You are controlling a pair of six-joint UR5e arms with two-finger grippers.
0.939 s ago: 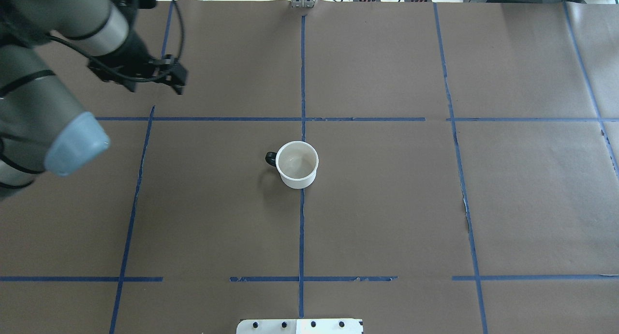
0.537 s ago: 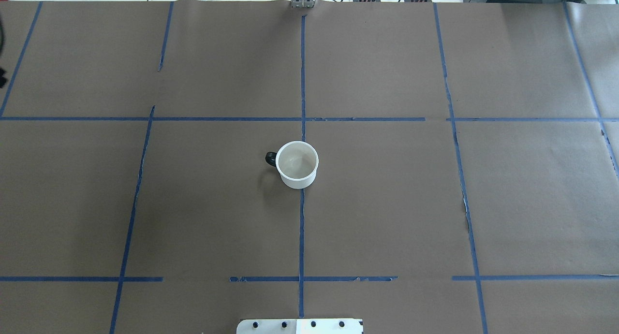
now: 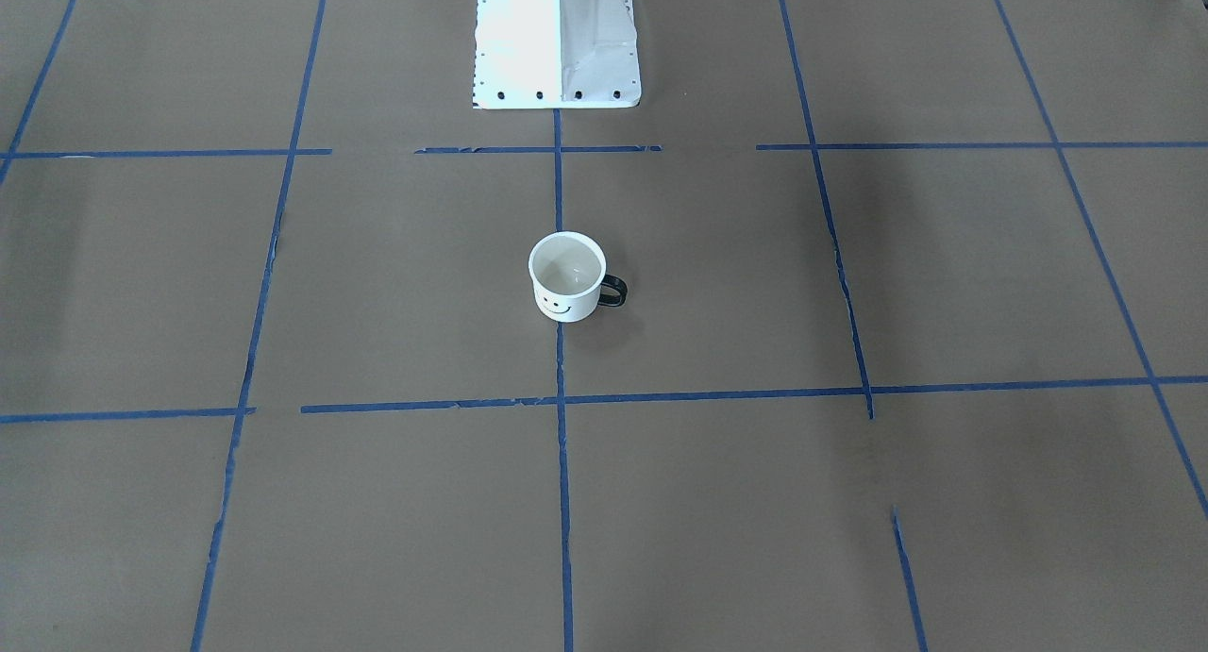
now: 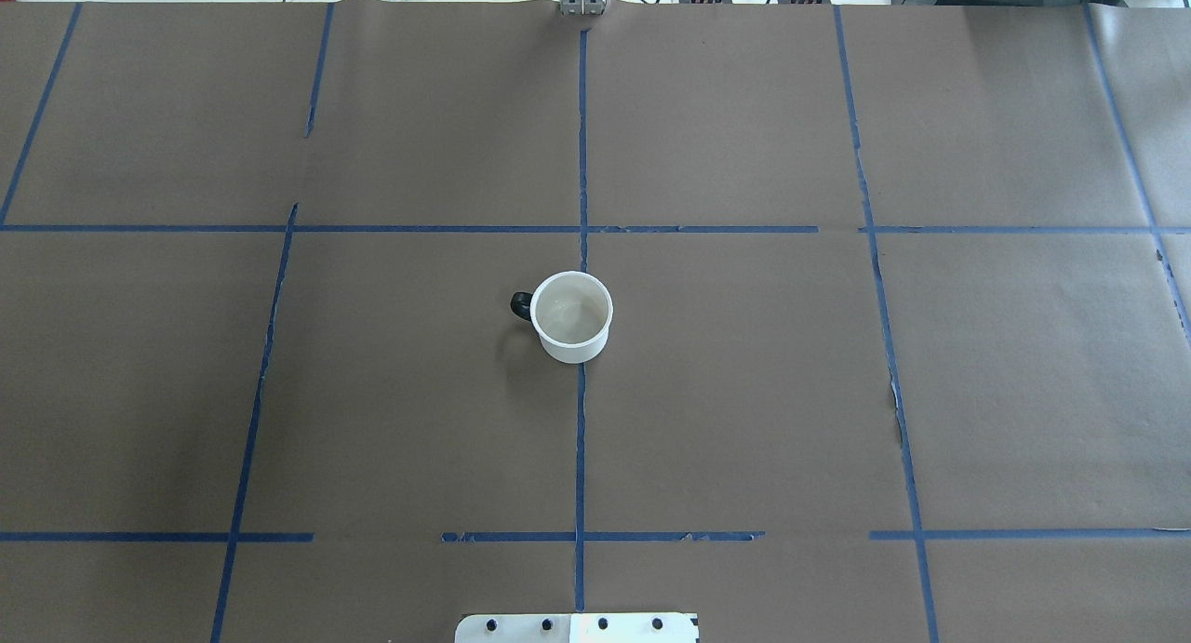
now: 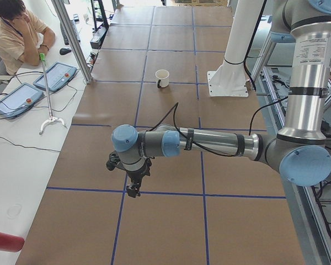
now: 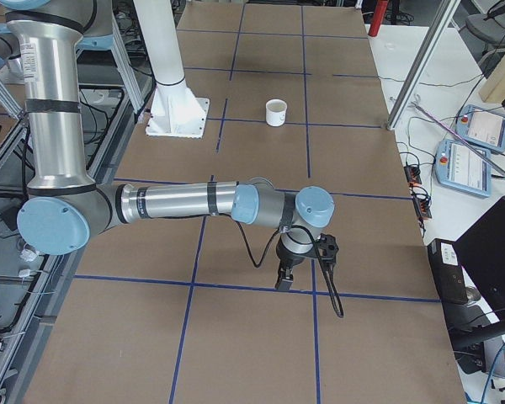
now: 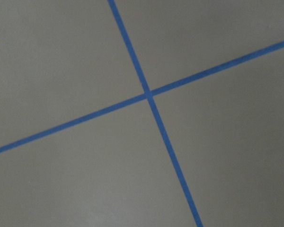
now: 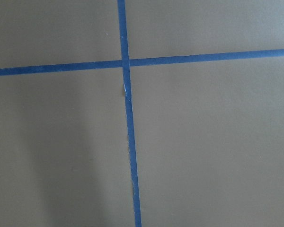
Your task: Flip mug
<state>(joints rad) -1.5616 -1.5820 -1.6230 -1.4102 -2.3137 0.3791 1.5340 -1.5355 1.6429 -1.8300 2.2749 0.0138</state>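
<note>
Left pincer [image 5: 133, 191] and right pincer [image 6: 284, 282] point straight down.

- the mug [image 4: 572, 315]: small, white, cylindrical, with a thin black loop handle [image 4: 521, 303].
- it stands upright, mouth up.
- seen from overhead, the handle points to 9 o'clock.
- a black smiley face [image 3: 557, 305] is on the side at 6 o'clock in the front-facing view.
- it sits on a blue tape line [image 4: 580, 438], near the middle of the table [image 4: 744, 392].
</note>
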